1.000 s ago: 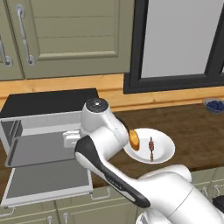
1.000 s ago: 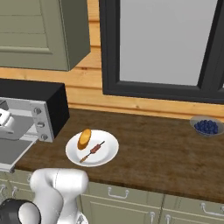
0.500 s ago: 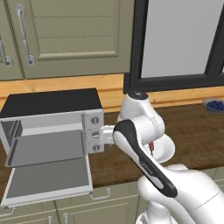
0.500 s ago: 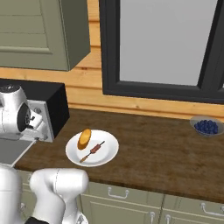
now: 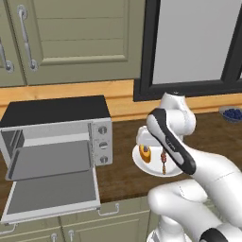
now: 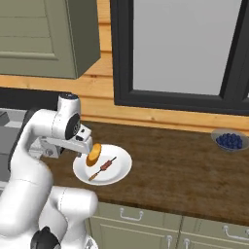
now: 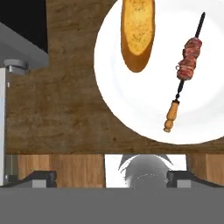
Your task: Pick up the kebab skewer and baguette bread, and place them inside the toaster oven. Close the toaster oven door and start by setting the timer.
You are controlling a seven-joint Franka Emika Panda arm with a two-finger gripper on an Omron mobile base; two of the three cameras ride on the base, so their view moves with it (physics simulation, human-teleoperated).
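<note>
Fingers stand wide open, holding nothing; kebab skewer lies across the middle of the plate, so reaching it comes next.

Dark wood counter carries the toaster oven at its left, a white plate mid-counter, and a blueberry bowl far right.

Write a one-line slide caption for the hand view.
Open end effector looks down on a white plate holding the baguette bread and kebab skewer, lying apart.
</note>
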